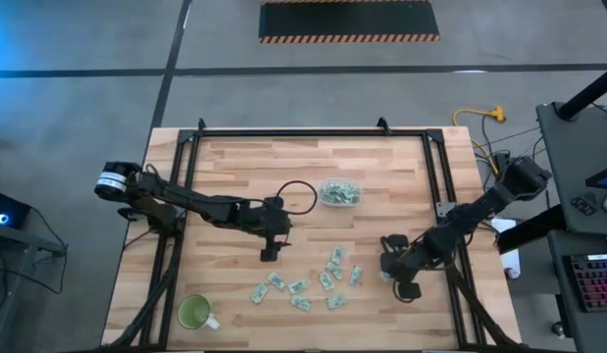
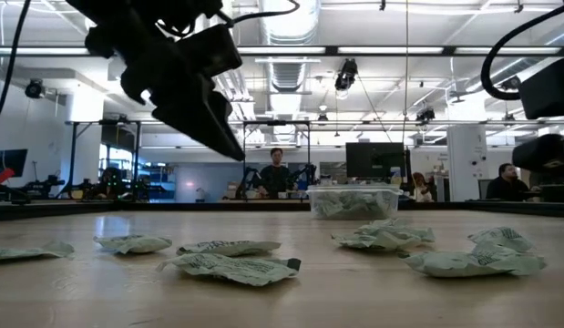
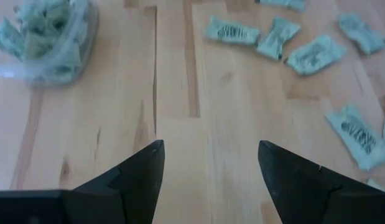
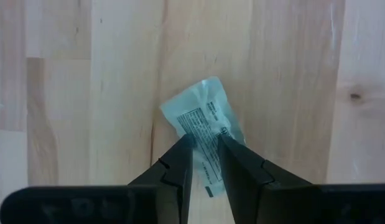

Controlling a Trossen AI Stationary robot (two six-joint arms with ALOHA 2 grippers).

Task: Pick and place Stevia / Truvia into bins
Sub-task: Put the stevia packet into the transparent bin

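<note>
High view: your clear tub [image 1: 339, 193] holds sachets, count unclear. Right gripper [image 4: 204, 163] is closing on 1 sachet [image 4: 201, 118], lower end hidden; left gripper [image 3: 208, 177] gapes wide, empty.

One camera is looking straight down on the pale wooden plank worktop [image 1: 313, 196]; another is peering level across it; both wrist cameras are hovering close above it.

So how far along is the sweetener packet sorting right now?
Partly done. The clear bin already holds a pile of sachets. The right gripper is closing on one sachet. The left gripper is open and empty above the table. About ten loose sachets remain.
</note>
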